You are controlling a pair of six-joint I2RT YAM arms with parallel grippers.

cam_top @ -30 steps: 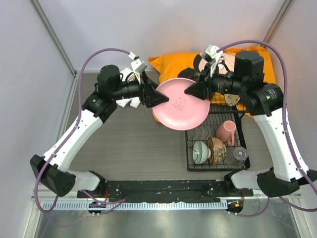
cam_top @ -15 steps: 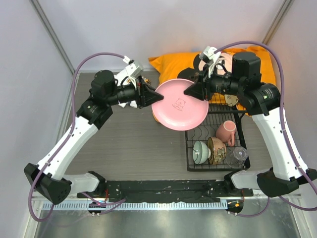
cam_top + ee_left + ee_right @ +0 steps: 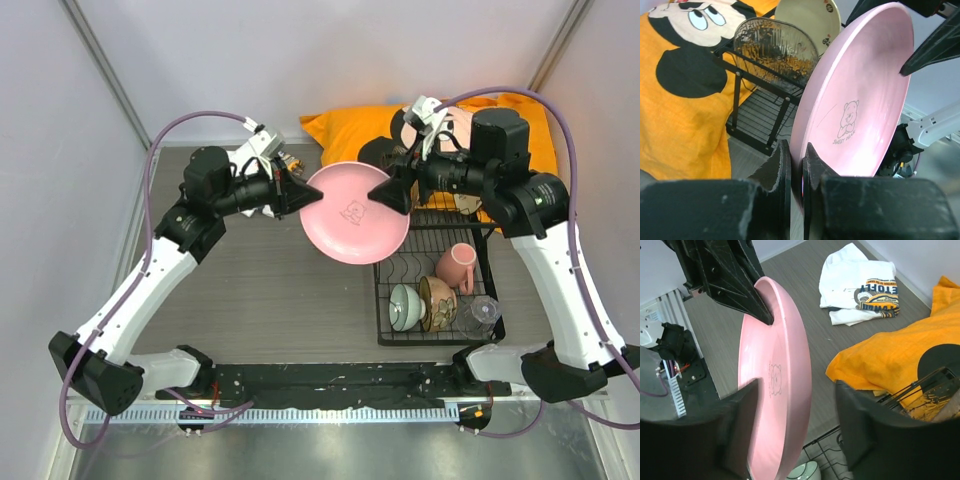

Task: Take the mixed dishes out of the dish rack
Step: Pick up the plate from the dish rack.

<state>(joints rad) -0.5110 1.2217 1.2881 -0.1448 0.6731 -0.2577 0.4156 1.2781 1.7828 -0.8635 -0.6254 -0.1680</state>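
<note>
Overhead, pink plate [image 3: 350,215] airborne; left wrist view shows left gripper [image 3: 796,150] clamped on its 9 o'clock rim; right wrist view, right gripper [image 3: 797,386] splayed open.

A robot lab cell: plain white panels [image 3: 330,50], metal corner posts [image 3: 105,65], mounting rail [image 3: 340,379] edging the grey tabletop [image 3: 270,290].

We are looking down at a grey wood-grain worktop [image 3: 270,290] enclosed by plain pale walls [image 3: 300,50], with metal corner posts [image 3: 105,70] slanting at the back. An orange cartoon-mouse cloth [image 3: 340,125] is lying crumpled at the far edge, a folded white printed T-shirt [image 3: 860,282] lying near it.
</note>
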